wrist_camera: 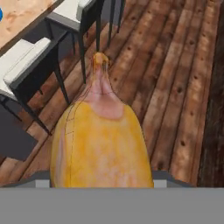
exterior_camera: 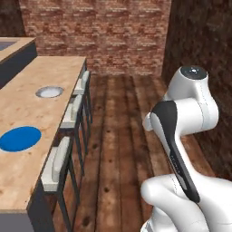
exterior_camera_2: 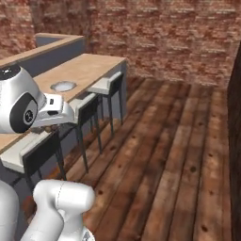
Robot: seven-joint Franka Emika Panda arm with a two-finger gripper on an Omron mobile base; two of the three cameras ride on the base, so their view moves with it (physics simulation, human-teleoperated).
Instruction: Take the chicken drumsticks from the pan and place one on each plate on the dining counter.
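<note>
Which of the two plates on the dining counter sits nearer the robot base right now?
The solid blue plate; the whitish grey-rimmed plate lies farther along the dining counter.

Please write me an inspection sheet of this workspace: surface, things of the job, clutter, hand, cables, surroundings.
Surface: long wooden counter with grey sides, top mostly bare.
Job's things: blue plate and whitish plate lie apart on the counter, both without food; a golden drumstick sits close before the hand camera.
Clutter: nothing seen.
Hand: shut on the drumstick, above the floor beside the stools.
Cables: nothing seen.
Surroundings: white-seated stools along the counter, plank floor, brick wall.
</note>
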